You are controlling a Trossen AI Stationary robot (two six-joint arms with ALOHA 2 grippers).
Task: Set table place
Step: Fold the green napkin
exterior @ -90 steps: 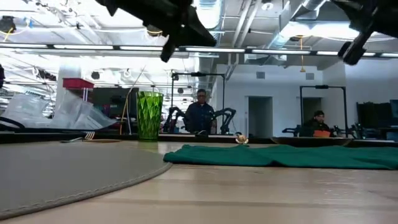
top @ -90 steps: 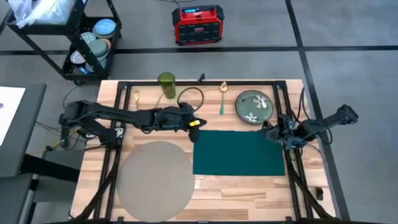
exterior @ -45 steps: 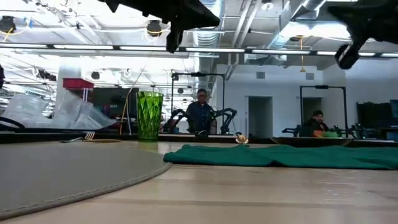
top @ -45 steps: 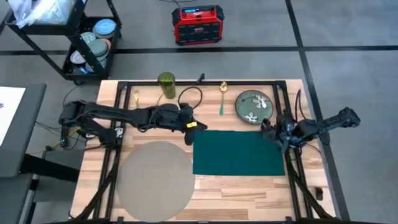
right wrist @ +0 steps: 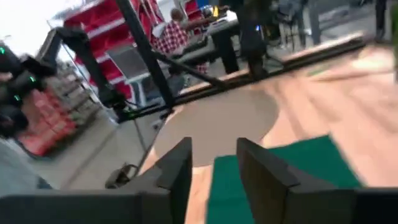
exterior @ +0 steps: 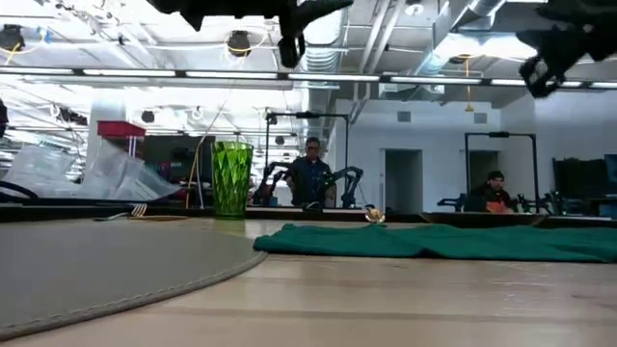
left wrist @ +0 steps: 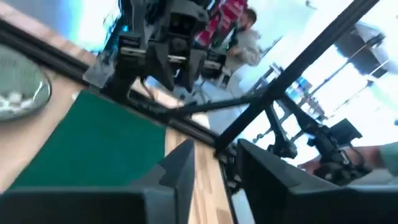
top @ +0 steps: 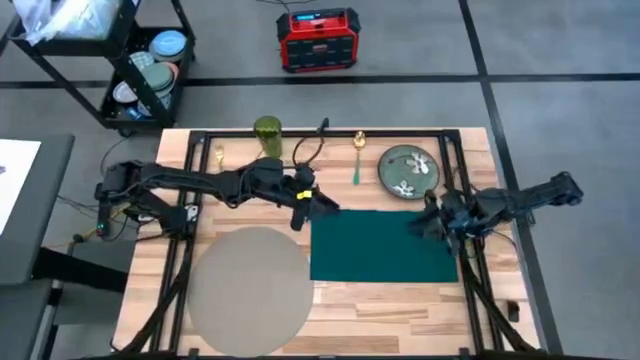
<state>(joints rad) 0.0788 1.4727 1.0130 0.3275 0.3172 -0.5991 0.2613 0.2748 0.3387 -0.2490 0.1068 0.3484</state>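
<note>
1. Table (top: 400, 300): light plank top w/ black frame, fills the centre of your high view.
2. Round grey-beige mat (top: 250, 288) lies flat at lower left of the tabletop, nothing on it. In the low view it's the wide grey disc (exterior: 106, 265) at lower left.
3. Dark green cloth (top: 383, 246) sits just right of the mat, touching it as far as you can see; low view shows it as a rumpled green strip (exterior: 434, 241) at mid-right.
4. Left gripper (top: 322, 205) hangs over the cloth's upper-left corner, arm reaching in from the left edge. Left wrist view: fingers (left wrist: 180, 171) stand apart w/ a clear gap, nothing held.
5. Right gripper (top: 420, 222) hovers over the cloth's right part, near its upper edge. Right wrist view: fingers (right wrist: 177, 168) also parted, nothing between them; mat and cloth show beyond.
6. Along the table's top edge in the high view: green glass (top: 267, 134), gold fork (top: 218, 155), spoon w/ green handle (top: 357, 155), dark green floral plate (top: 410, 170) at upper right.
7. Low view: glass (exterior: 231, 178) upright behind the mat; two people (exterior: 310, 173) far back in the room.
</note>
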